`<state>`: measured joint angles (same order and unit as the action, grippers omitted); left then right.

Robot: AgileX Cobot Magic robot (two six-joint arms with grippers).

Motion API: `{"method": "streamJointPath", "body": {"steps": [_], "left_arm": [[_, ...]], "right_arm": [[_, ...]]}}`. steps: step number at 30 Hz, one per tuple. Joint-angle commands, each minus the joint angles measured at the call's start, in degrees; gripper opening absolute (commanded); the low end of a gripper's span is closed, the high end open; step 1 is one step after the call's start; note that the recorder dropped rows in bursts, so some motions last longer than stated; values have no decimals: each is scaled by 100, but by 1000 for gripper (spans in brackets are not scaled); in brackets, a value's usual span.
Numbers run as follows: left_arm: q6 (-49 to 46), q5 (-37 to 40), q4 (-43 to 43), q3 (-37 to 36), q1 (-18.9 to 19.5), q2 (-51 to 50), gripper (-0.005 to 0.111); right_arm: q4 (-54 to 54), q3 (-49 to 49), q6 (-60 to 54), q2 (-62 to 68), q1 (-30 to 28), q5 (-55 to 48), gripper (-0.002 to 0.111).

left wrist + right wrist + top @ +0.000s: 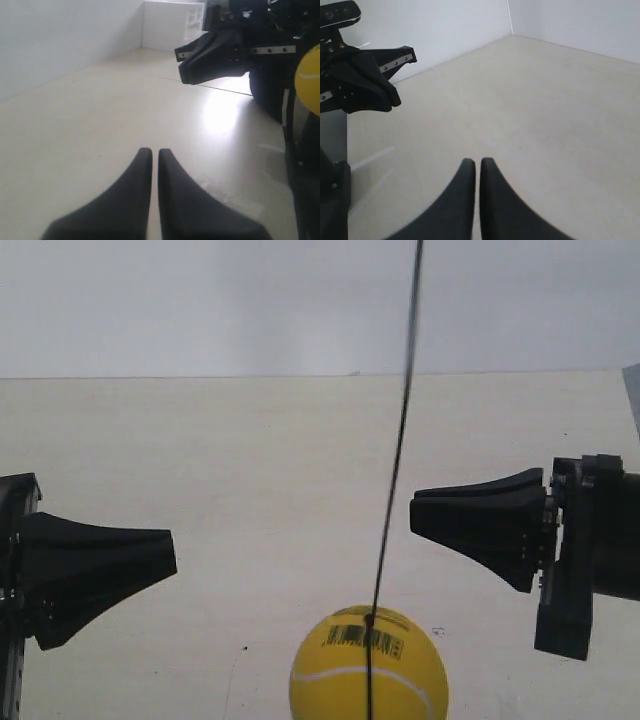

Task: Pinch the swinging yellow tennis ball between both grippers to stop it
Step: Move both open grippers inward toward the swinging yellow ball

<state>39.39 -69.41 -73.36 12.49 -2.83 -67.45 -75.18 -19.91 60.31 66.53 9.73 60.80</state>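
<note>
Bright even light, with glare on the floor (pixel 220 112).

Pale beige tabletop (pixel 200 490), smooth, faintly glossy

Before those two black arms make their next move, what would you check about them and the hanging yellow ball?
1. Is the bright yellow tennis ball pinched? Not ok: it hangs free, touching neither gripper.
2. Fingers of the left gripper shut: ok.
3. Fingers of the right gripper shut: ok.
4. Grippers on either side of the ball, tips facing each other: ok in the exterior view.
5. The thin black string unbroken: ok.
6. Which way the ball is swinging: cannot tell.
</note>
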Motion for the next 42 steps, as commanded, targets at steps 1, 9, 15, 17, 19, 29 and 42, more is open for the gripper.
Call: {"method": "streamJointPath", "body": {"steps": [1, 9, 15, 17, 19, 29, 42], "left_arm": [[-224, -55, 49, -21, -178, -134, 5], [-224, -55, 9, -21, -178, -132, 5], [-153, -55, 54, -21, -250, -132, 5], [-153, -55, 73, -21, -434, -132, 5], [-205, -55, 174, -21, -665, -132, 5], [-612, -55, 912, 92, -1055, -132, 5], [-680, -55, 1005, 379, -1500, -132, 5]], "right_arm": [[-47, -37, 68, 13, 16, 13, 0], [-263, -25, 19, 13, 16, 470, 0], [-266, -17, -40, 13, 16, 916, 0], [-266, -17, -40, 13, 16, 916, 0], [-266, -17, -26, 13, 31, 916, 0], [-263, -17, -49, 13, 30, 916, 0], [-155, -17, -89, 13, 30, 916, 0]]}}
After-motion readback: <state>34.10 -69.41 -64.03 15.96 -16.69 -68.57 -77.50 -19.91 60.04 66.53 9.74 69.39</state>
